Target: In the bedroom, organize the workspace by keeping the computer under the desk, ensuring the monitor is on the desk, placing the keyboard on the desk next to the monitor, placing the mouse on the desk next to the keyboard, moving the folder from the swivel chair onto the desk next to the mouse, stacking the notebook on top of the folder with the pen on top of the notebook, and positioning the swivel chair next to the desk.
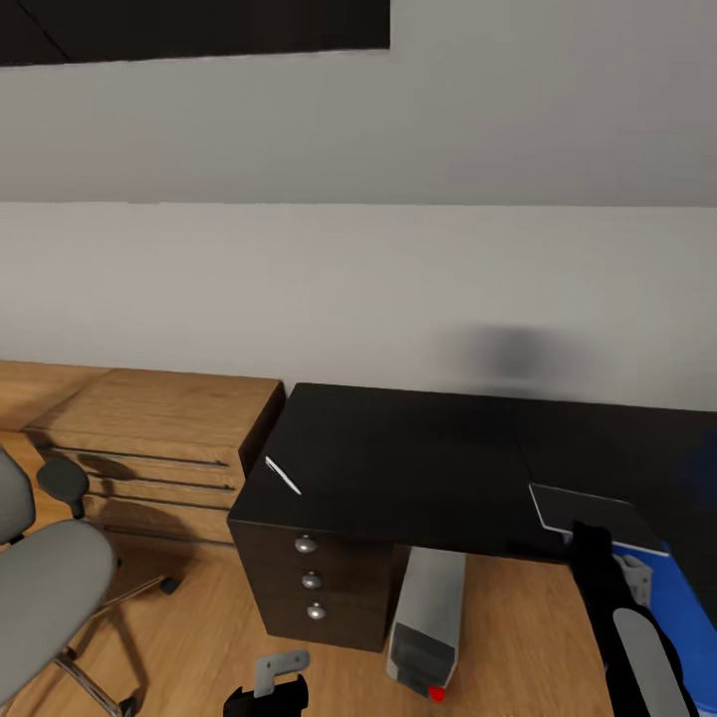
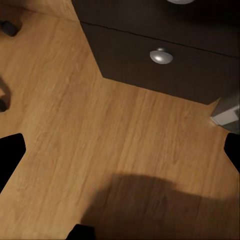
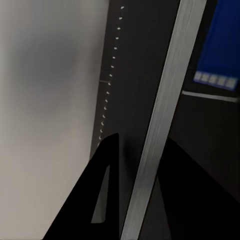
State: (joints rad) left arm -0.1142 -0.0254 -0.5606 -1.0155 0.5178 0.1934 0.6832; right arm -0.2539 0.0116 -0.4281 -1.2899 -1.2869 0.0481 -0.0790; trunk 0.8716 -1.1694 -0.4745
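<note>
At the glossy black tabletop (image 1: pixel 418 468), the right hand (image 1: pixel 588 543) grips the thin dark notebook (image 1: pixel 588 513), probably next stacking it onto the bright blue folder (image 1: pixel 687 607) beside it.

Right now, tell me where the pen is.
In the head view the pen lies on the desk at its left end, above the drawer block, beside the wooden cabinet.

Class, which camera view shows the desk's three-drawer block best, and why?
The head view: the drawer block appears whole, all three silver knobs stacked under the black desk. The left wrist view shows only its lower front with one full knob. The right wrist view does not help.
</note>
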